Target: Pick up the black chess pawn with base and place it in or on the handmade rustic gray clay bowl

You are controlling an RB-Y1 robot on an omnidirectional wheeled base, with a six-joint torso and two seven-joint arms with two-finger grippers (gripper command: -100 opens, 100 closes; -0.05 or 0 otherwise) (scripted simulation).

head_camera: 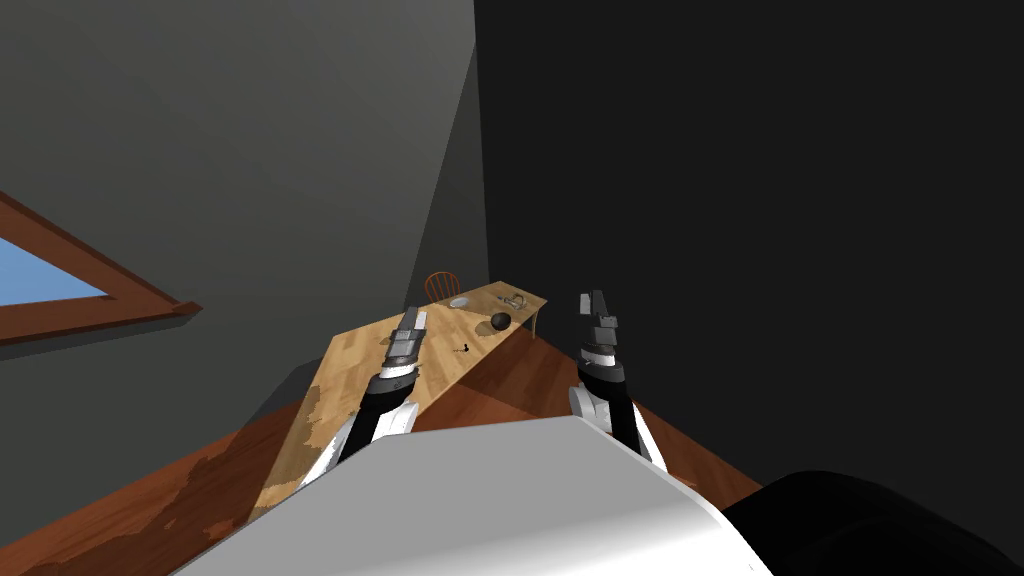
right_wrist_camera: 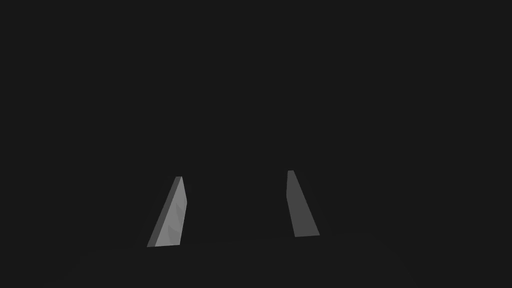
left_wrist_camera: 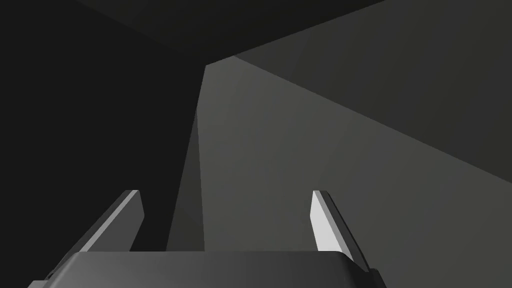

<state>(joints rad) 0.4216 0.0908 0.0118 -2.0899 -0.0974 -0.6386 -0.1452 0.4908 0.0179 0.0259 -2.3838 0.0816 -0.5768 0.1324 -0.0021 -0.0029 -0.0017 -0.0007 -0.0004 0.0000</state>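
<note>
The left gripper (head_camera: 414,316) hung over the long wooden table (head_camera: 352,365), above its left side and about midway along it. In the left wrist view, the left gripper (left_wrist_camera: 226,195) had its two blades spread wide with nothing between them, pointing at a corner of grey walls.

The right gripper (head_camera: 592,298) was out past the table's right edge, over the reddish wooden floor (head_camera: 520,385). In the right wrist view, the right gripper (right_wrist_camera: 235,175) showed its fingers standing apart too, empty, with a flat dark surface beyond them.

And there was the black pawn (head_camera: 463,349), tiny on the tabletop. It sat just right of the left gripper and a touch nearer than its fingertips, clear of the blades and close to the table's right edge. It was too small to tell whether it stood upright.

Farther along the table and a little to the right sat the dark grey bowl (head_camera: 500,321), a rounded dark shape near that same right edge and apart from the pawn. Beyond it, toward the far end, lay a pale shallow dish (head_camera: 459,301) on the left and a small pale cluttered object (head_camera: 514,298) on the right, too small to name.

A brown wooden chair (head_camera: 442,284) stood at the far left side of the table, beside the dish. Off to the left, a brown-framed window (head_camera: 60,285) showed blue.
</note>
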